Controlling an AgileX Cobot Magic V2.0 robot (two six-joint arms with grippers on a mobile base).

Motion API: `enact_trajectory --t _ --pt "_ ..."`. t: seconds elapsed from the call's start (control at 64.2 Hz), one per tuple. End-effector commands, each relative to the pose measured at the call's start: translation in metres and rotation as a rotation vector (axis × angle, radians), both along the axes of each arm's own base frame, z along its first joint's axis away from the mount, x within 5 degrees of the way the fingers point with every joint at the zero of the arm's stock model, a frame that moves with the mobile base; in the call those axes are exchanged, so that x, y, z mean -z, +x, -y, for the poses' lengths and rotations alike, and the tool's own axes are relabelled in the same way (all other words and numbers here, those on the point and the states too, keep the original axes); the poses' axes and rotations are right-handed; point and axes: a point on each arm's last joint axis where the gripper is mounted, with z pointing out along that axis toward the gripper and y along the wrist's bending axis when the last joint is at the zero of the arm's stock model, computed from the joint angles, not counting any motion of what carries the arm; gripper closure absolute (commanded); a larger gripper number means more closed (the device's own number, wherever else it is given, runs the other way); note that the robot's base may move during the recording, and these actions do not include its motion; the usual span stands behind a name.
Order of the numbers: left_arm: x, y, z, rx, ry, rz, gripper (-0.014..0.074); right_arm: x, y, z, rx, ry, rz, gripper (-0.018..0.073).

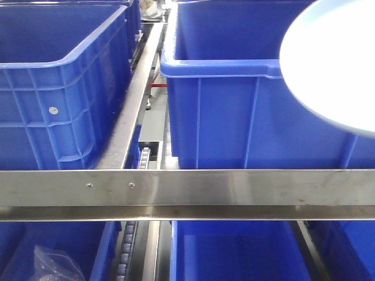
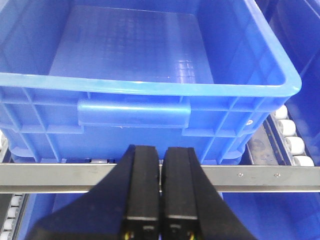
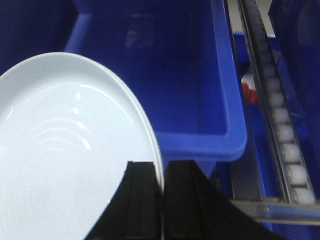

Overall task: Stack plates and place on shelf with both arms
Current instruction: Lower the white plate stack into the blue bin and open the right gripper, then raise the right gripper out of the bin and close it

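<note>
A large white plate [image 1: 328, 64] hangs in the upper right of the front view, in front of a blue bin's rim. In the right wrist view the same plate [image 3: 65, 150] fills the lower left, and my right gripper [image 3: 161, 165] is shut on its right rim, one finger on each face. I cannot tell whether a second plate lies against it. My left gripper [image 2: 161, 149] is shut with nothing between its fingers, level with the steel shelf rail [image 2: 250, 175] and facing a blue bin [image 2: 150, 115]. Neither arm shows in the front view.
Blue plastic bins [image 1: 58, 88] stand on the rack's upper level, and more sit below the steel cross rail [image 1: 187, 187]. White rollers [image 3: 285, 135] run along the right of the bin [image 3: 200, 100] behind the plate. A clear bag [image 1: 53, 263] lies at lower left.
</note>
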Motion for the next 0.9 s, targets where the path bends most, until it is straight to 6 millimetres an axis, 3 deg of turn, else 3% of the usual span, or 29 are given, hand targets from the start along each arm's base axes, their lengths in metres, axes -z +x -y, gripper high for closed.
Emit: enact_trajectory --t 0.0,0.203,0.452,0.514,0.639,0.701,0.888 --pt "-0.016 0.003 0.002 0.01 -0.024 0.101 0.0512 -0.026 0.006 -0.002 -0.01 0.042 0.203 0.0544" --pt "-0.016 0.003 0.002 0.01 -0.024 0.101 0.0512 -0.049 0.042 -0.004 -0.006 0.096 0.228 0.0544" --pt "-0.016 0.003 0.002 0.01 -0.024 0.101 0.0512 -0.077 0.145 -0.011 -0.006 0.096 0.208 0.0536" --pt "-0.016 0.003 0.002 0.01 -0.024 0.101 0.0512 -0.083 0.166 -0.012 -0.006 0.096 0.212 0.0468" --pt "-0.016 0.003 0.002 0.01 -0.024 0.101 0.0512 -0.086 0.2 -0.014 -0.004 0.105 0.204 0.008" --pt "-0.016 0.003 0.002 0.01 -0.024 0.101 0.0512 -0.087 0.208 -0.014 -0.004 0.105 0.205 -0.0036" --pt "-0.016 0.003 0.002 0.01 -0.024 0.101 0.0512 -0.09 0.199 -0.014 -0.002 0.103 0.167 0.0027"
